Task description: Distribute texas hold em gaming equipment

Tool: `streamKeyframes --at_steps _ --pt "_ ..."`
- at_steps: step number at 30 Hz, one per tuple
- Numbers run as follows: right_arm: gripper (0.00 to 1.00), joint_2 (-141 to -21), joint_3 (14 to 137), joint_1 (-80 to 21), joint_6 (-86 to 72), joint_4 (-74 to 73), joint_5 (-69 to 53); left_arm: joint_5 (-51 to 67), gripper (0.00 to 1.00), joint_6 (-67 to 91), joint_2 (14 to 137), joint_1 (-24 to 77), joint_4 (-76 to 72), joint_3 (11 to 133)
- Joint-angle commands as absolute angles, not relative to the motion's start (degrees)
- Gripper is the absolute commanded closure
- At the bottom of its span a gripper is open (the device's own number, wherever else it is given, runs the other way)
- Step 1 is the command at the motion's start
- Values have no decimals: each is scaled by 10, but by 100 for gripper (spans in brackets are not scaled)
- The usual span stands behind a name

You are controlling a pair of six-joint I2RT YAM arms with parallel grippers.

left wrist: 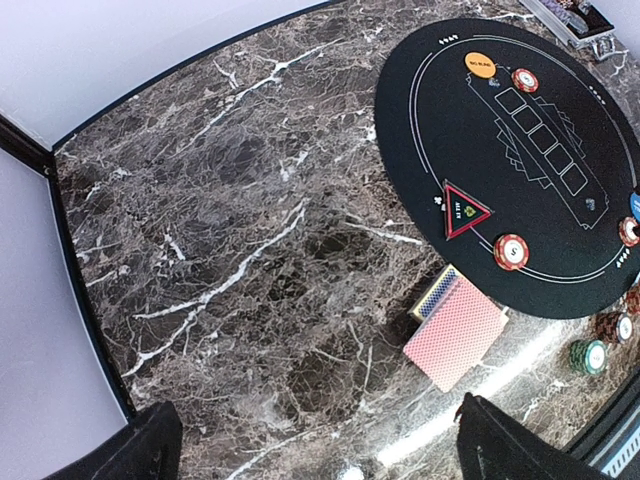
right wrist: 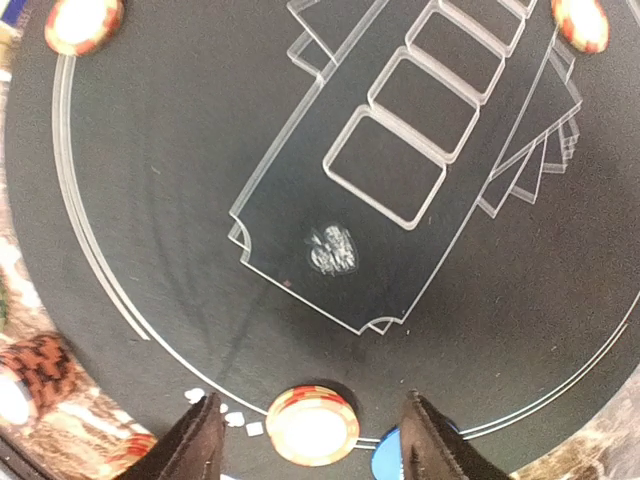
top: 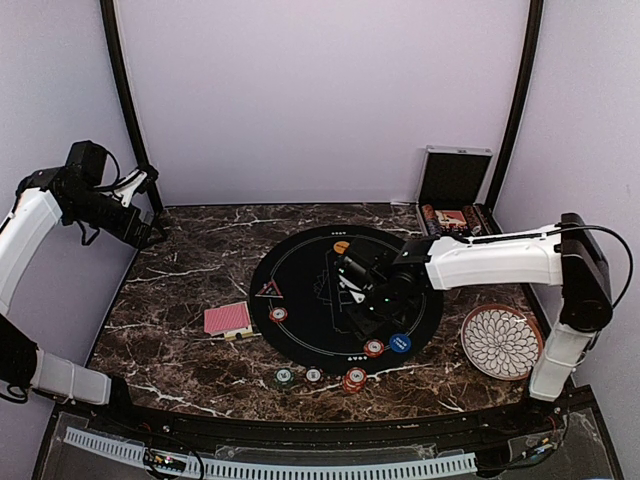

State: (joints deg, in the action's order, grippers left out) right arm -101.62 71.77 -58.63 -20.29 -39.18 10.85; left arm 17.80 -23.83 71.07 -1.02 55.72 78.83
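While agape, right hand [right wrist: 308, 402] astride a striped red chip [right wrist: 312, 430]

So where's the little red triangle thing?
In the top view the triangular marker lies at the left edge of the black mat, just beyond a red chip, with the red-backed cards to their left.

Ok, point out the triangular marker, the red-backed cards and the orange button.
triangular marker [left wrist: 462, 210]: left wrist view, centre of its dark face.
red-backed cards [left wrist: 458, 332]: left wrist view, middle of the top card's back.
orange button [left wrist: 481, 66]: left wrist view, centre of the disc.
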Motion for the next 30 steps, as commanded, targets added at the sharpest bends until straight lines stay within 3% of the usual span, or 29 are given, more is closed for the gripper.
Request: streamKeyframes --at_steps 1,10,30 --pt "34 -997 761 -617 -197 -407 122 197 1 -250 697 -8 570 799" --pt "20 -1044 841 -664 -162 -385 81 173 1 -244 697 -8 567 802" --pt "18 -1083 837 -729 -100 -386 8 128 1 -229 695 -8 550 795"
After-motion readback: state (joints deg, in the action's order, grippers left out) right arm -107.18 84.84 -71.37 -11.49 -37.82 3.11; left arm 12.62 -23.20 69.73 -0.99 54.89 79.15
